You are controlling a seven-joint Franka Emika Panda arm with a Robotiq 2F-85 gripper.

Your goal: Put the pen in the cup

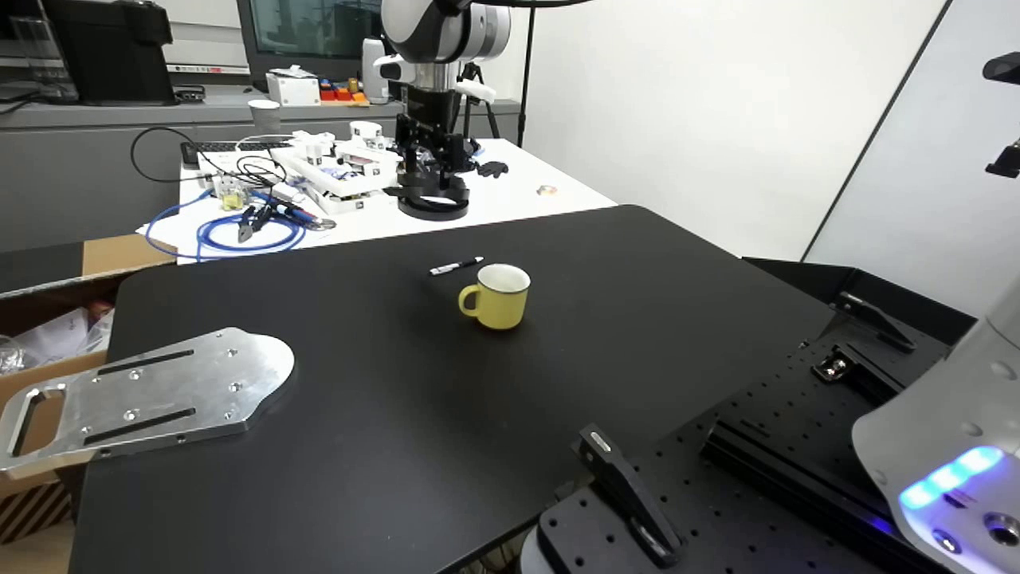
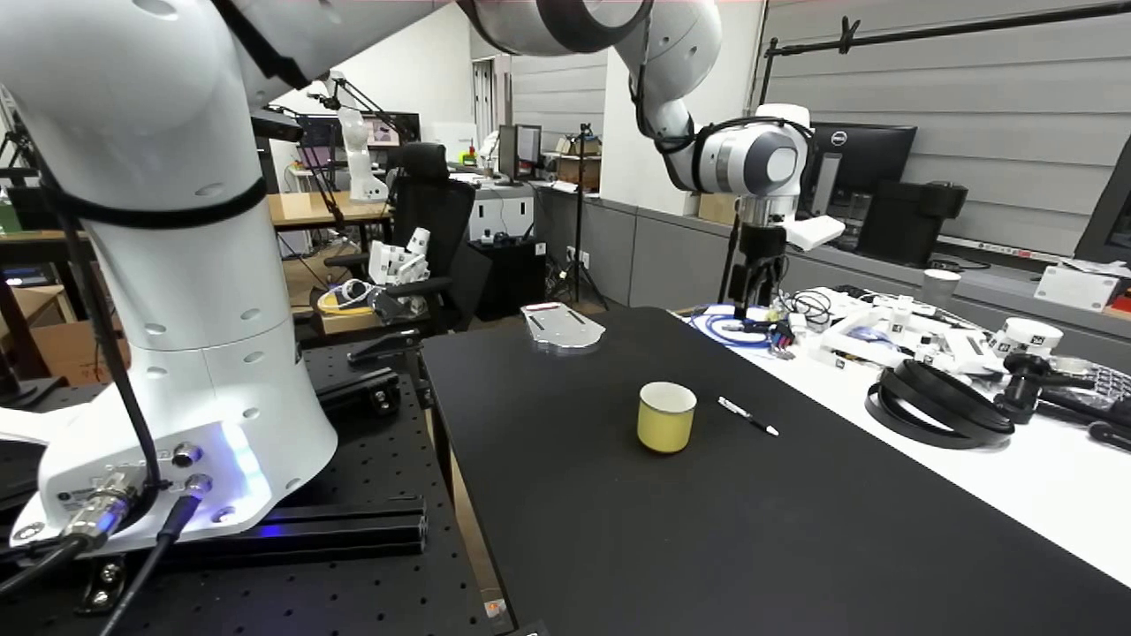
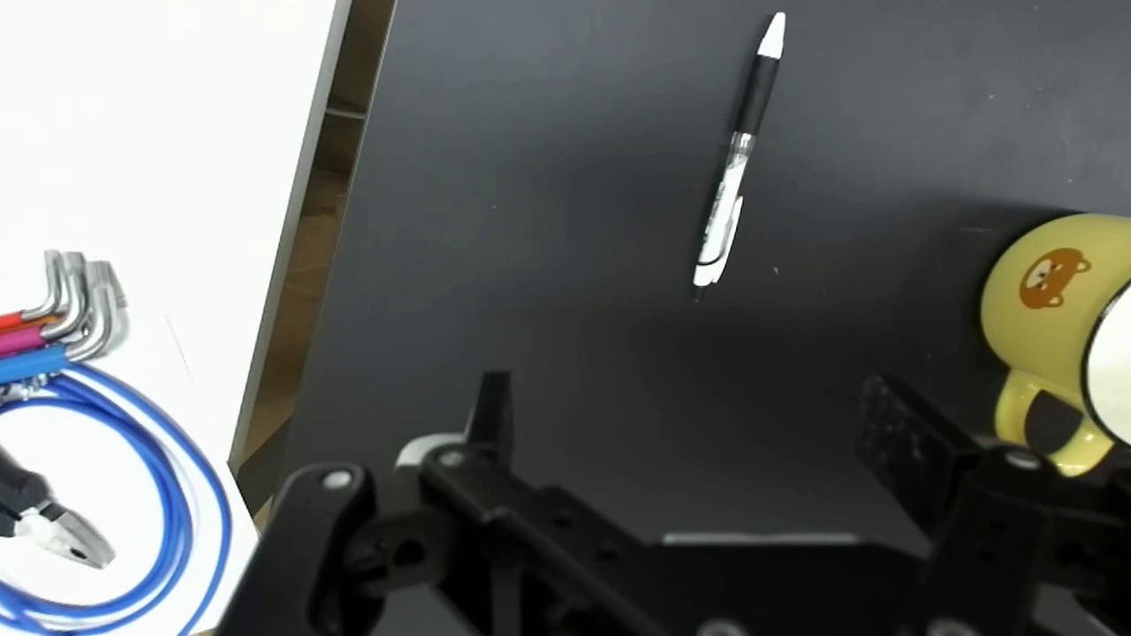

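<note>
A white and black pen lies flat on the black table, and it shows in both exterior views (image 1: pixel 456 266) (image 2: pixel 748 416) and in the wrist view (image 3: pixel 732 181). A yellow cup stands upright near the pen, apart from it, in both exterior views (image 1: pixel 504 309) (image 2: pixel 664 429). In the wrist view the cup (image 3: pixel 1034 309) is cut off at the right edge, with its handle and a bear print showing. My gripper (image 3: pixel 685 389) is open and empty, with its fingers wide apart. It hangs above the table, and the pen lies ahead of the fingertips. It also shows in both exterior views (image 1: pixel 430 169) (image 2: pixel 755 300).
A metal plate lies at the black table's edge in both exterior views (image 1: pixel 199 383) (image 2: pixel 563 327). A white table (image 3: pixel 159 159) adjoins across a narrow gap. It holds a blue cable (image 3: pixel 177 495), pliers (image 3: pixel 66 534), hex keys (image 3: pixel 84 305) and a black ring-shaped object (image 2: pixel 941 406).
</note>
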